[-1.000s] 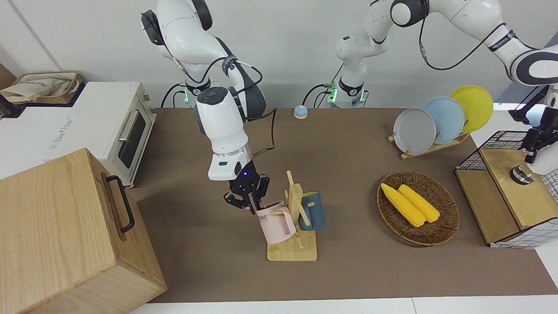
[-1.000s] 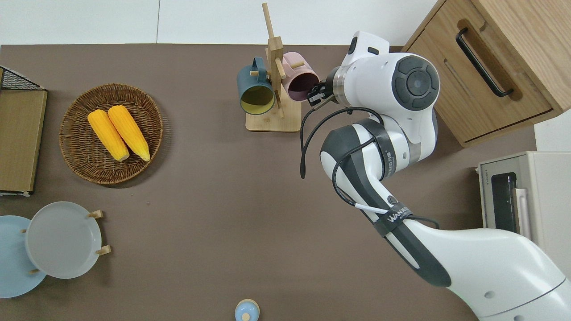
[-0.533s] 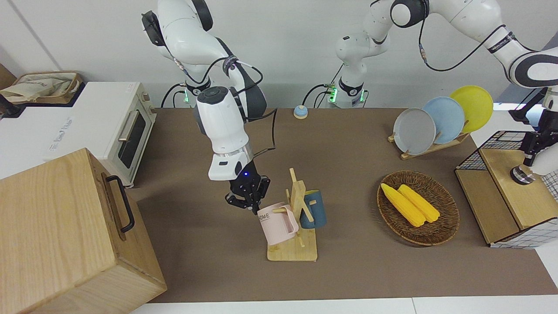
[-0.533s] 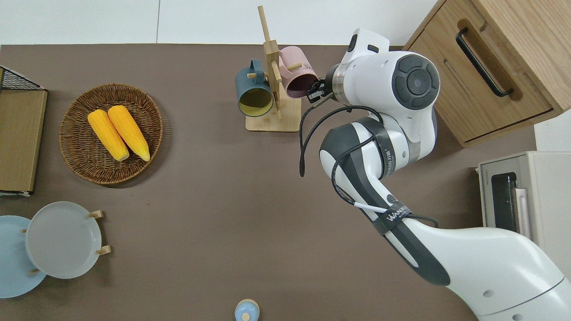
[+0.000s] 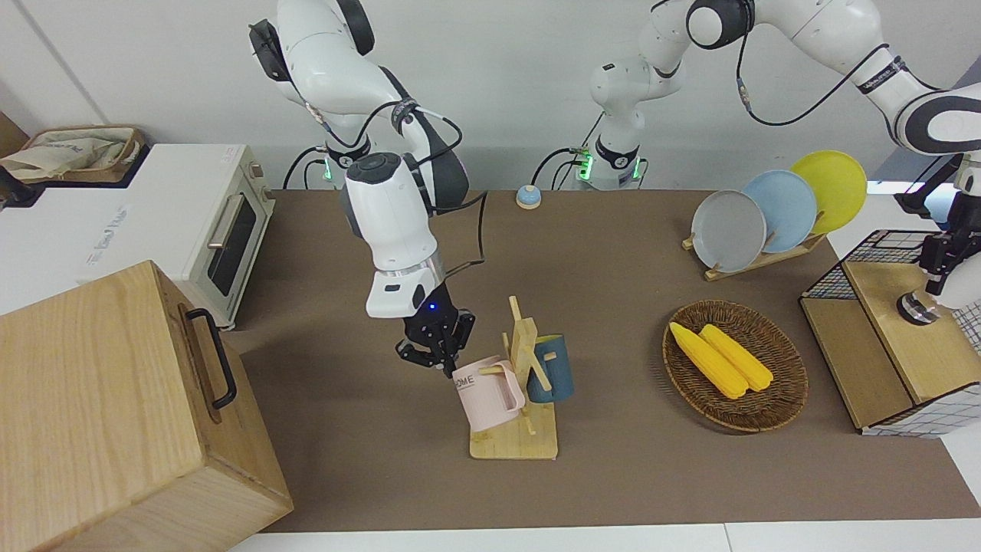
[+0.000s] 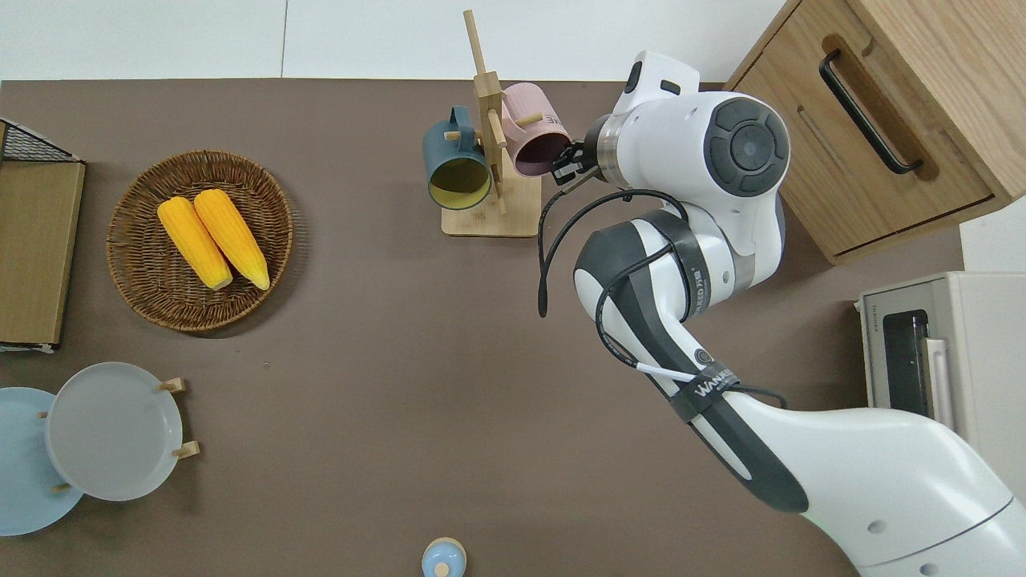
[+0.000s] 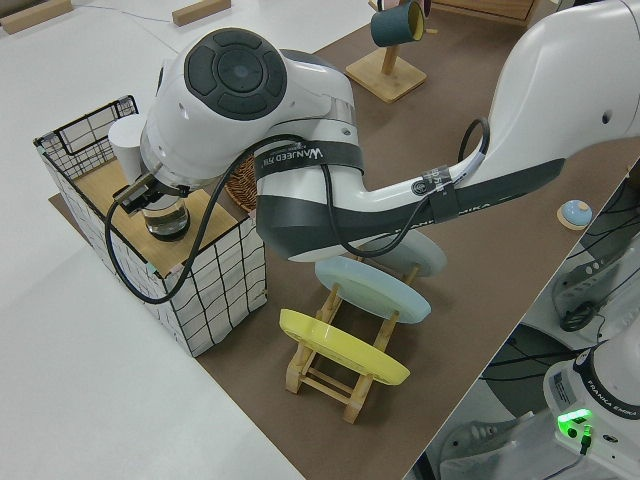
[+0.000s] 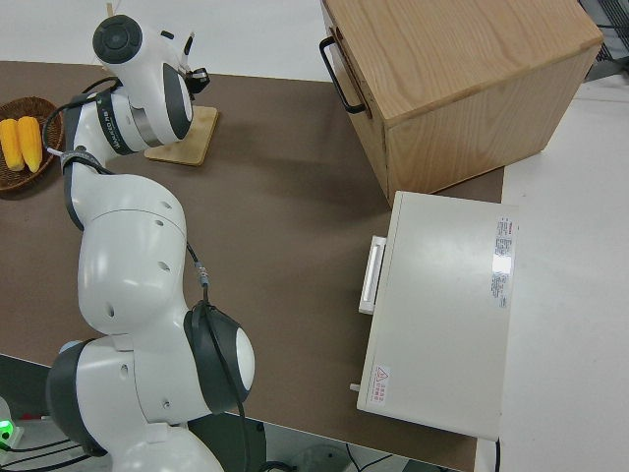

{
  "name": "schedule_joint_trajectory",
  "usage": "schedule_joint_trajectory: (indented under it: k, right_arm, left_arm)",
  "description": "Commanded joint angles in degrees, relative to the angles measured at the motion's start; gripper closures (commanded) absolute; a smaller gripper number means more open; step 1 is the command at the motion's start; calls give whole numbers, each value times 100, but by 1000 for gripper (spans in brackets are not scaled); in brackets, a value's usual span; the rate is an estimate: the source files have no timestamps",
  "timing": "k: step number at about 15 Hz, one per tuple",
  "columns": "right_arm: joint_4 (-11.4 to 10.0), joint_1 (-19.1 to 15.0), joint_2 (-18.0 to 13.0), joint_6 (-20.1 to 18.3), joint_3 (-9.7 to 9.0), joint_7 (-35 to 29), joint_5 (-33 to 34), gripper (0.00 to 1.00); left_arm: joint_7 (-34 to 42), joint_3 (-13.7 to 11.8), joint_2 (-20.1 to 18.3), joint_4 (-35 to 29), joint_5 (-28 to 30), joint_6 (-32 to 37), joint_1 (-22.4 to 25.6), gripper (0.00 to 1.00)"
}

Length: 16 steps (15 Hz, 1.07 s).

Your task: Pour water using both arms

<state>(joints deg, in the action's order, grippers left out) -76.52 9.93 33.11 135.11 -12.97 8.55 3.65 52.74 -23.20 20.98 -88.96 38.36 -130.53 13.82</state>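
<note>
My right arm point(image 5: 387, 222) reaches down to a wooden mug rack point(image 5: 513, 443) that holds a pink mug point(image 5: 490, 395) and a blue mug point(image 5: 552, 372). The right gripper point(image 5: 438, 360) is shut on the pink mug's rim point(image 6: 535, 136), and the rack's post leans. My left arm point(image 7: 300, 150) hangs over a wire basket point(image 7: 210, 300) at the left arm's end of the table. Its left gripper point(image 7: 150, 195) is closed around a small clear glass point(image 7: 168, 222) on the wooden shelf. No water shows.
A wicker basket point(image 5: 782, 414) with two corn cobs lies beside the rack. A plate stand point(image 5: 755, 261) holds three plates. A wooden cabinet point(image 5: 92, 399) and a white oven point(image 5: 191, 215) stand at the right arm's end. A small blue bell point(image 5: 527, 196) sits near the robots.
The right gripper has shut on the pink mug, and the mug and rack have shifted slightly. The left gripper has closed on the glass.
</note>
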Motion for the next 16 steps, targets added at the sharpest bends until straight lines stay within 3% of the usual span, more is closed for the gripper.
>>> schedule_joint_trajectory:
  k: [1, 4, 7, 16]
  right_arm:
    - [137, -8, 117, 41, -65, -29, 13, 685]
    - [155, -8, 125, 42, -65, -20, 13, 710]
    - [155, -8, 125, 42, -57, -38, 22, 999]
    - [208, -96, 152, 33, -65, -29, 5, 1000]
  left_arm:
    - [-201, -27, -24, 45, 32, -87, -55, 1000]
    - [-430, -36, -33, 220, -30, 18, -55, 1000]
    - [-886, -36, -77, 335, -389, 141, -72, 1000]
    - [-1678, -80, -226, 959, -988, 1108, -90, 1000]
